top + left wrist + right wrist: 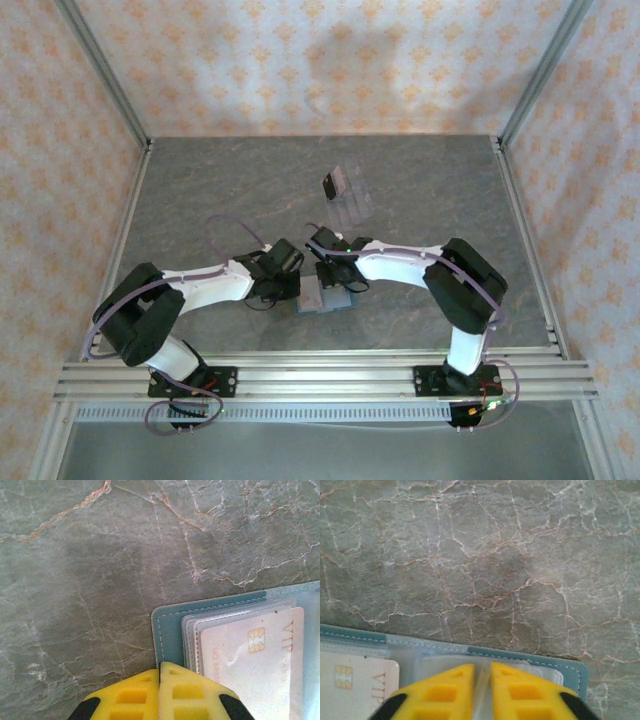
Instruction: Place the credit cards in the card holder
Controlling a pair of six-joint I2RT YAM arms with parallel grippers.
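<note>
The left gripper (pixel 160 682), clenched shut, sits at the left edge of the open flat teal card holder (pixel 169 630). The right gripper (pixel 482 680), jaws nearly together and grip unclear, is at its opposite end. The grey-white chip credit card (pixel 250 670) lies sleeved between them, nearer the left arm.

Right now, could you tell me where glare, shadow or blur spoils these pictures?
Left wrist view: the pale card is washed out by glare, its print faint; a soft shadow darkens the table. Right wrist view: the yellow fingers are blurred up close. Top view: soft throughout, the wallet barely resolved.
</note>
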